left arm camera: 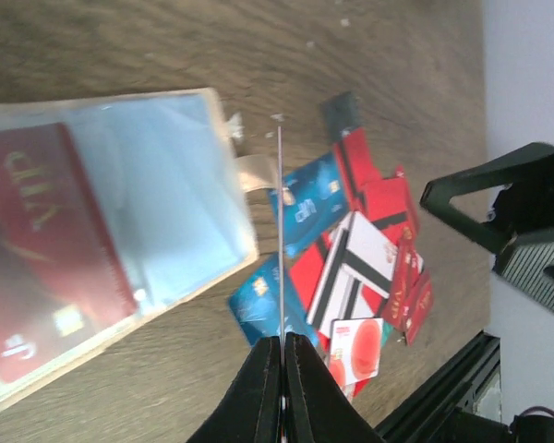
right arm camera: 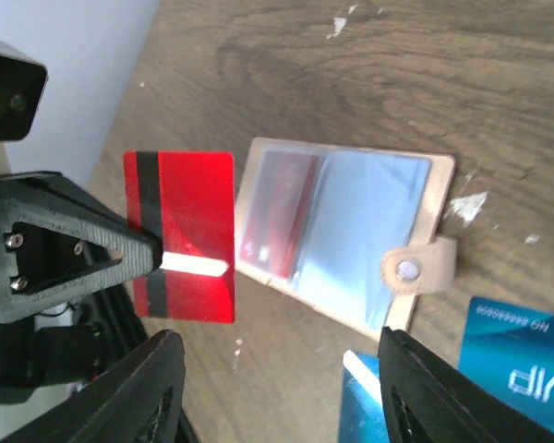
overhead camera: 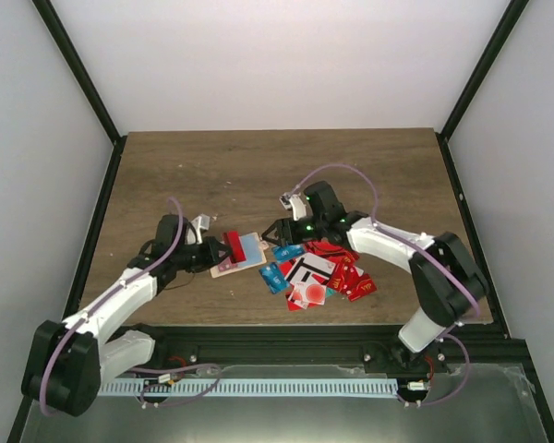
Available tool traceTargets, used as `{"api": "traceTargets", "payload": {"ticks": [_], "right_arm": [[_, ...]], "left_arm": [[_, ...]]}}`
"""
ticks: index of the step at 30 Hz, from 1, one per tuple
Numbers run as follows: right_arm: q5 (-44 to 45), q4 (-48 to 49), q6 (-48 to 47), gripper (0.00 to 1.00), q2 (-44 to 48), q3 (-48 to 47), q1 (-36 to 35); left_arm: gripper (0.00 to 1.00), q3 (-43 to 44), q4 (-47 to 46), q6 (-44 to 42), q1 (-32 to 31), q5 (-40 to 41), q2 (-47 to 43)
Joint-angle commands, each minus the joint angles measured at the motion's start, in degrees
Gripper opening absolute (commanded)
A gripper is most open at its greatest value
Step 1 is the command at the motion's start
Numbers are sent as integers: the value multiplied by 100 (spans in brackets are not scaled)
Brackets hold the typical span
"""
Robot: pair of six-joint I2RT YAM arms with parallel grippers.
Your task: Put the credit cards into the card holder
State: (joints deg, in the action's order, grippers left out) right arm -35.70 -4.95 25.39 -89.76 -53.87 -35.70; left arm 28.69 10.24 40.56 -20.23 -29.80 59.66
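The card holder [overhead camera: 249, 251] lies open on the table, beige with clear pockets and a snap tab [right arm camera: 415, 269]; a red card sits in its left pocket [left arm camera: 37, 240]. My left gripper [overhead camera: 219, 252] is shut on a red card with a black stripe [right arm camera: 180, 235], held on edge just above the holder's left end; in the left wrist view that card shows edge-on as a thin line [left arm camera: 280, 231]. My right gripper [overhead camera: 279, 233] is open and empty at the holder's right end, jaws wide apart [right arm camera: 282, 388]. The heap of credit cards [overhead camera: 319, 272] lies to the right of the holder.
A blue card [right arm camera: 526, 369] lies beside the snap tab under my right gripper. Red, blue and white striped cards [left arm camera: 360, 263] spread toward the table's front edge. The black frame rail [overhead camera: 286, 337] runs along the near edge.
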Motion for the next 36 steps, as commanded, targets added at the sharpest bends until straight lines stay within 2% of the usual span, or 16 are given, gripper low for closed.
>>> {"api": "traceTargets", "payload": {"ticks": [1,9,18,25,36], "right_arm": [[294,-186,87,57,-576,-702,33],[265,-251,-78,39,-1686,-1490,36],[336,-417,-346,33,-2435,-2094,37],[312,-467,-505,27,-2760,-2160,35],[188,-366,-544,12,-2977,-1882,37]], "left_arm": [[4,-42,229,-26,331,-455,501],[4,76,79,-332,528,-783,1339],[4,302,-160,-422,624,-1072,2068],[4,417,-290,-402,652,-1197,2378],[4,485,-604,-357,661,-1262,2866]]}}
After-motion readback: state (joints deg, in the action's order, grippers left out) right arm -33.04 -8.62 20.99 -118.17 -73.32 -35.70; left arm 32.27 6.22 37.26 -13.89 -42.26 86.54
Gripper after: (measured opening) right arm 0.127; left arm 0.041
